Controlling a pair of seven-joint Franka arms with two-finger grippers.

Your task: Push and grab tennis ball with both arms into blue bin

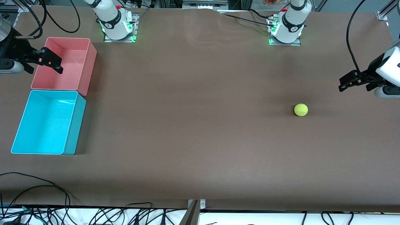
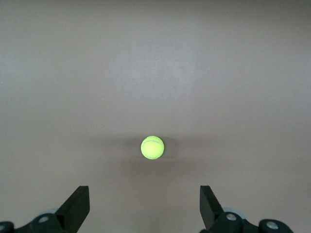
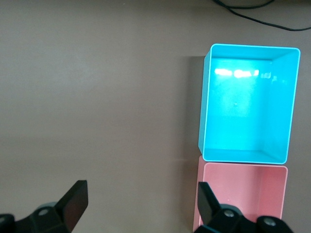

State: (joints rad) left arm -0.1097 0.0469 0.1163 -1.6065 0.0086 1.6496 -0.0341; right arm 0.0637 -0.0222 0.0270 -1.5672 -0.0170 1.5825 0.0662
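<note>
pink bin (image 1: pixel 67 62) touches blue bin (image 1: pixel 47 122); tennis ball (image 1: pixel 301 110) well apart.

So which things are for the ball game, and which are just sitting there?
For the job:
- ball, alone on the table toward the left arm's end
- blue bin, empty, at the right arm's end
- left tool, open, up near the ball
- right tool, open, over the pink bin

Just there:
- pink bin, empty, beside the blue one
- cables along the table's near edge
</note>
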